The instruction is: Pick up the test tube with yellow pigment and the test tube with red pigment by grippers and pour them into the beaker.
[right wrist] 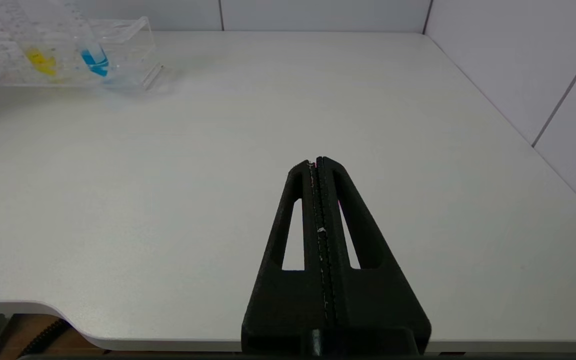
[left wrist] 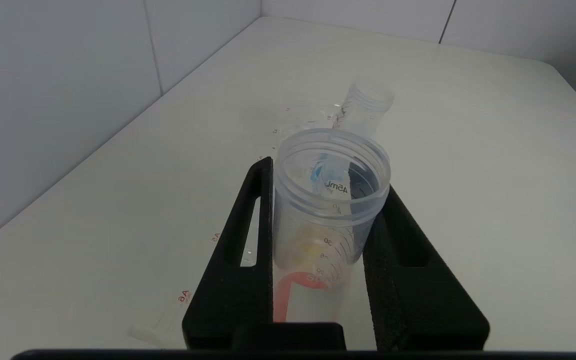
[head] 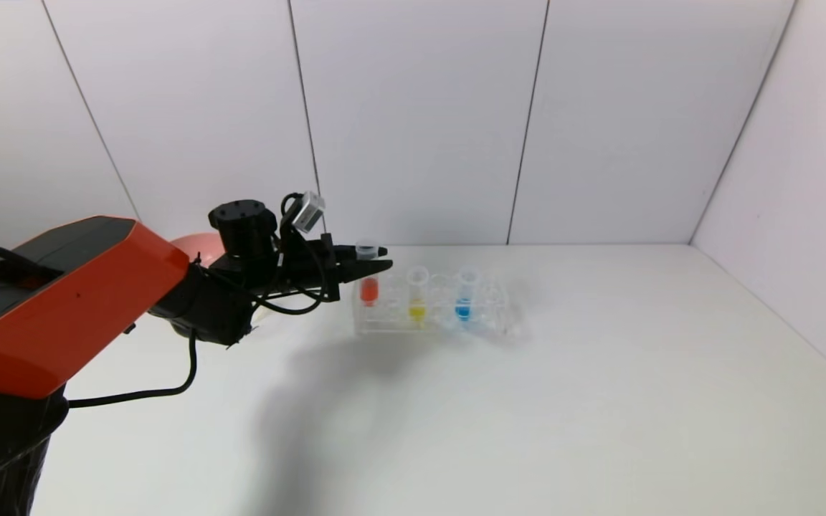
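The left end effector (head: 373, 259) grasps the test tube with red pigment (head: 368, 276) near its rim, at the rack's (head: 502, 315) left end on the desk (head: 599, 394). The tube is probably light, slippery and fragile. The right end effector (right wrist: 317, 162) is clenched and idle.

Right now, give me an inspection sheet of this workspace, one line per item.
Surface: white table, bare in front.
Job's things: red tube at the left pincer; yellow tube in the clear rack; beaker not seen.
Clutter: blue tube in the rack; pink bowl behind the left arm.
Grippers: left pincer closed around the red tube's top; right pincer shut, parked over the table's near edge.
Cables: black cable under the left arm.
Surroundings: white panel walls.
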`<action>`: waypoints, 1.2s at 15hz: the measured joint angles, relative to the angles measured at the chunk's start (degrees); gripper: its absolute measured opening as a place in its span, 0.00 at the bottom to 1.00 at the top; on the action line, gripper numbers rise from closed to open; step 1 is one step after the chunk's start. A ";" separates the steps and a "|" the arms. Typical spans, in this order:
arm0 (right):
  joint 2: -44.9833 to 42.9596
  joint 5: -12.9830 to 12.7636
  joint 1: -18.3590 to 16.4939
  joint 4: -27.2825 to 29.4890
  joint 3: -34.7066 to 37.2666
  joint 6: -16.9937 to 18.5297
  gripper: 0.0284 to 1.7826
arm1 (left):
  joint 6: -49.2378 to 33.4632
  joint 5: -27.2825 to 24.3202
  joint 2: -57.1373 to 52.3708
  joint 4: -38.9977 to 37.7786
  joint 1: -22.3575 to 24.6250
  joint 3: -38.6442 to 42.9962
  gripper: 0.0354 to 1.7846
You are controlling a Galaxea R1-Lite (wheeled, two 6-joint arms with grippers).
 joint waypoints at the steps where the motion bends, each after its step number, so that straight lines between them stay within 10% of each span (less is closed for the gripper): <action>1: 0.00 -0.02 -0.02 0.02 0.00 0.00 0.05 | -0.01 0.00 -0.33 1.12 0.00 -0.82 0.28; 11: 0.00 -0.02 -0.02 0.02 -0.02 0.00 0.05 | -0.61 0.99 -7.23 9.81 2.10 -4.00 0.28; 18: 0.00 0.00 -0.02 0.02 -0.02 0.00 0.05 | -2.62 18.71 -18.91 23.17 5.99 -3.91 0.28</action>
